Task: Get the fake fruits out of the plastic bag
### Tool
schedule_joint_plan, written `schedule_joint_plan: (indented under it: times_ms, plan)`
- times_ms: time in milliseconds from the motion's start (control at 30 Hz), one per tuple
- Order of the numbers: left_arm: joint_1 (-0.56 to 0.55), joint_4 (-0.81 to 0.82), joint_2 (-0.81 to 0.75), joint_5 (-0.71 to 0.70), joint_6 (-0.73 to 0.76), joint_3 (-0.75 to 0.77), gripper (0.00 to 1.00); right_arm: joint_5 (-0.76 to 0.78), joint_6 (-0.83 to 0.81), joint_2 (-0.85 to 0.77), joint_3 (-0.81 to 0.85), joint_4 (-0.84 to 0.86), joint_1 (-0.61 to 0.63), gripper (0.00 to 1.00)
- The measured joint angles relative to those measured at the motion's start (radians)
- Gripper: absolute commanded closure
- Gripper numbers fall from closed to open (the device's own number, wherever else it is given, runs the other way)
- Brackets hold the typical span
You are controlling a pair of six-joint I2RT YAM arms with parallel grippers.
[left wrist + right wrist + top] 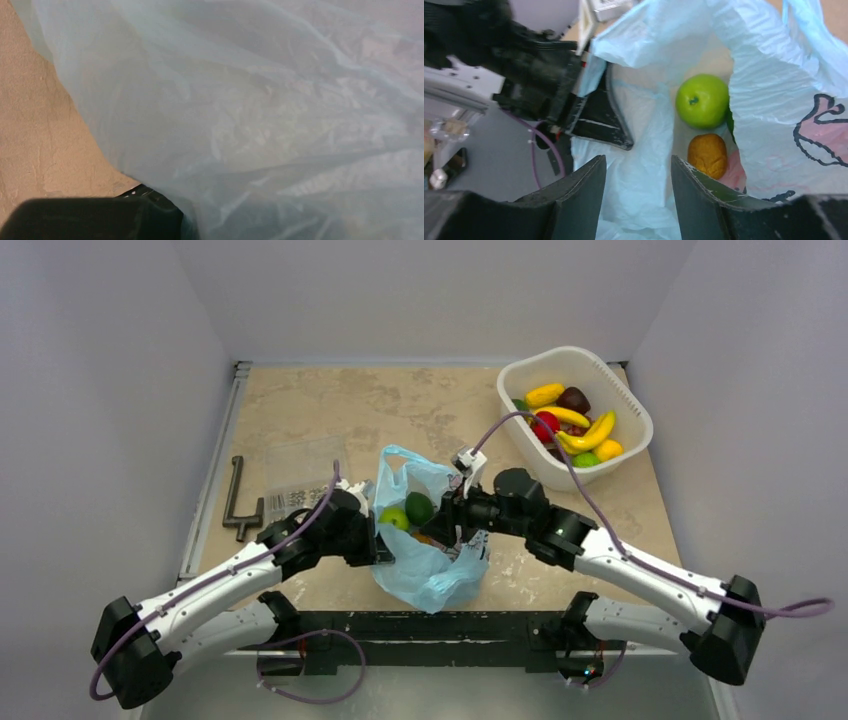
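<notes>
On the desk (pixel 330 410) the plastic bag (pixel 430 575) is spread with its mouth open. Well behind the bag and to its right, a white basket (pixel 628 398) filled with toy fruit is seen. The bag's left rim is pinched by the left end effector (pixel 378 538), which is clenched on the film. Over the bag's mouth the right end effector (pixel 638 165) is held released, its fingers apart and nothing gripped. Inside the bag a green apple (pixel 702 101) is seen, with an orange (pixel 708 155) just beside it.
</notes>
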Motion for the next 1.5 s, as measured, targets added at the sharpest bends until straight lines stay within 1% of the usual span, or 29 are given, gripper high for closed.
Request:
schedule_joint_plan:
  times_ms: [33, 133, 200, 267, 333, 367, 400, 433, 633, 700, 733, 767, 800, 833, 900, 933, 967, 1000, 1033, 1067, 1100, 1200, 1233, 1300, 1333, 1400, 1433, 1500]
  plan:
    - [0.0, 0.003, 0.0, 0.0, 0.0, -0.006, 0.8, 0.021, 0.0, 0.035, 0.0, 0.006, 0.014, 0.53]
    - [0.0, 0.01, -0.01, -0.003, -0.009, -0.033, 0.52, 0.09, -0.006, 0.117, -0.022, 0.021, 0.057, 0.57]
    - [0.0, 0.014, -0.032, -0.008, -0.02, -0.063, 0.39, 0.132, -0.006, 0.151, -0.05, 0.03, 0.091, 0.57]
    - [0.0, 0.021, -0.061, -0.009, -0.04, -0.098, 0.31, 0.16, -0.004, 0.177, -0.081, 0.049, 0.119, 0.61]
    - [0.0, 0.026, -0.082, -0.012, -0.051, -0.121, 0.11, 0.176, 0.001, 0.195, -0.114, 0.082, 0.145, 0.66]
    - [0.0, 0.028, -0.091, -0.014, -0.061, -0.132, 0.04, 0.18, 0.005, 0.204, -0.127, 0.096, 0.158, 0.68]
    - [0.0, 0.029, -0.098, -0.016, -0.068, -0.14, 0.01, 0.183, 0.014, 0.217, -0.14, 0.117, 0.174, 0.71]
    - [0.0, 0.032, -0.106, -0.021, -0.074, -0.15, 0.0, 0.183, 0.022, 0.236, -0.151, 0.141, 0.193, 0.73]
    - [0.0, 0.046, -0.114, -0.037, -0.105, -0.174, 0.0, 0.191, 0.094, 0.393, -0.18, 0.306, 0.348, 0.84]
    - [0.0, 0.06, -0.115, -0.045, -0.115, -0.181, 0.07, 0.198, 0.117, 0.442, -0.18, 0.353, 0.39, 0.85]
    - [0.0, 0.063, -0.113, -0.053, -0.119, -0.185, 0.13, 0.2, 0.133, 0.463, -0.181, 0.376, 0.405, 0.86]
    - [0.0, 0.064, -0.108, -0.061, -0.122, -0.188, 0.21, 0.203, 0.146, 0.472, -0.183, 0.394, 0.413, 0.86]
    - [-0.001, 0.068, -0.099, -0.068, -0.124, -0.19, 0.32, 0.209, 0.154, 0.472, -0.187, 0.404, 0.416, 0.86]
    - [-0.001, 0.074, -0.087, -0.075, -0.125, -0.194, 0.41, 0.224, 0.161, 0.463, -0.19, 0.407, 0.416, 0.86]
    - [-0.001, 0.084, -0.066, -0.09, -0.128, -0.201, 0.56, 0.264, 0.172, 0.432, -0.191, 0.399, 0.416, 0.85]
    - [-0.001, 0.087, -0.056, -0.093, -0.132, -0.206, 0.63, 0.291, 0.178, 0.41, -0.191, 0.386, 0.416, 0.82]
    - [-0.001, 0.094, -0.048, -0.098, -0.131, -0.212, 0.7, 0.323, 0.182, 0.382, -0.191, 0.367, 0.415, 0.75]
    - [-0.001, 0.098, -0.039, -0.102, -0.131, -0.219, 0.77, 0.357, 0.188, 0.356, -0.191, 0.347, 0.415, 0.72]
    - [-0.001, 0.101, -0.031, -0.105, -0.133, -0.223, 0.82, 0.391, 0.193, 0.333, -0.191, 0.33, 0.415, 0.7]
    - [-0.001, 0.103, -0.024, -0.107, -0.131, -0.226, 0.9, 0.424, 0.195, 0.314, -0.19, 0.312, 0.415, 0.7]
    - [-0.001, 0.106, -0.015, -0.11, -0.129, -0.228, 0.93, 0.462, 0.197, 0.3, -0.188, 0.29, 0.415, 0.7]
    - [-0.001, 0.117, 0.005, -0.114, -0.129, -0.234, 0.97, 0.547, 0.203, 0.294, -0.181, 0.238, 0.415, 0.7]
    - [-0.001, 0.123, 0.011, -0.116, -0.129, -0.235, 0.99, 0.56, 0.202, 0.296, -0.181, 0.226, 0.414, 0.7]
    - [-0.001, 0.146, 0.026, -0.118, -0.129, -0.235, 1.0, 0.581, 0.192, 0.306, -0.183, 0.217, 0.414, 0.7]
    - [-0.001, 0.16, 0.035, -0.12, -0.129, -0.235, 1.0, 0.595, 0.186, 0.311, -0.186, 0.218, 0.414, 0.67]
    - [-0.001, 0.185, 0.061, -0.127, -0.125, -0.235, 1.0, 0.626, 0.179, 0.323, -0.204, 0.229, 0.414, 0.58]
    - [-0.001, 0.188, 0.075, -0.135, -0.121, -0.231, 1.0, 0.641, 0.178, 0.329, -0.213, 0.234, 0.413, 0.56]
    - [-0.001, 0.191, 0.116, -0.157, -0.11, -0.214, 1.0, 0.682, 0.166, 0.355, -0.227, 0.238, 0.404, 0.56]
